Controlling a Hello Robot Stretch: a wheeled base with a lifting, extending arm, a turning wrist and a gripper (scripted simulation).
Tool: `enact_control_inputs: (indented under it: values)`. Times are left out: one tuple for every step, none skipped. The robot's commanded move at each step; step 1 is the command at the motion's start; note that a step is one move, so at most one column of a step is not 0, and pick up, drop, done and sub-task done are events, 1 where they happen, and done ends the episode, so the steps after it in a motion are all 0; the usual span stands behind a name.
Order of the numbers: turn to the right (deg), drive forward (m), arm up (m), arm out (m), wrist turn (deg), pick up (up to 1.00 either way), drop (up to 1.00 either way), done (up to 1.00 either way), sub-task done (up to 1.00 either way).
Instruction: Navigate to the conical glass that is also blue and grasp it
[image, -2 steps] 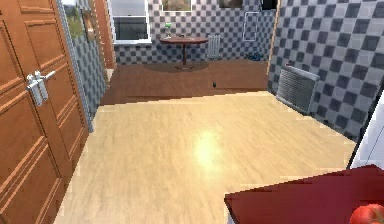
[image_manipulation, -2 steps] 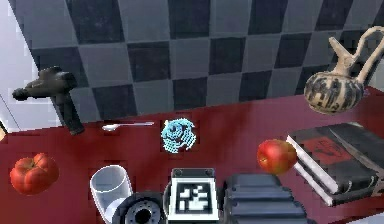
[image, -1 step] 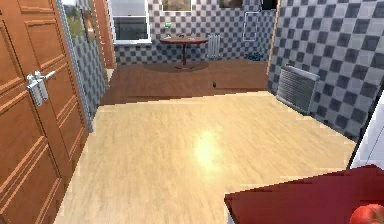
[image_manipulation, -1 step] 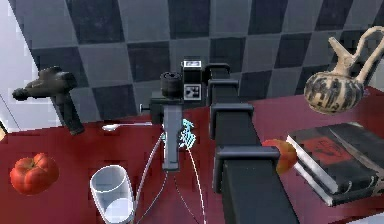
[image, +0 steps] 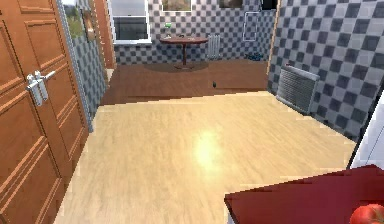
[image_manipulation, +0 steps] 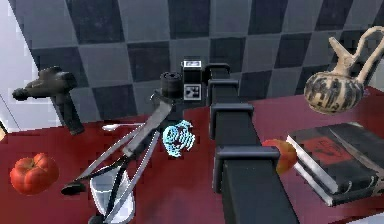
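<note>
**Fingers reach down to a pale cone of glass at the tabletop's near edge**

In the forward view, a light wooden floor runs ahead to a checkered far wall. A brown door stands at the left and a ribbed radiator hangs on the right wall. A small round table stands far back. A corner of the dark red tabletop juts in at the bottom right, with a red round thing at its edge.

In the arm side view, the arm crosses the same red tabletop. The gripper slants down and to the left from it. Its thin fingers end at the conical glass, a pale, faintly bluish cone standing near the tabletop's near edge, left of the arm. I cannot tell whether the fingers touch the glass, whether they are spread or pressed together, or whether the gripper holds anything.

A small blue-streaked thing lies by the gripper's body, just beside the arm. A red fruit lies near the left edge, left of the glass. Behind it, toward the far edge, stands a dark pistol-shaped tool. Right of the arm are an orange-red ball, a stack of dark books and a brown gourd-shaped jug.
</note>
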Motion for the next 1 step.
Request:
enact_control_inputs:
  values:
    - [0.0,0.00,0.00,0.00,45.0,0.00,0.00,0.00,0.00]
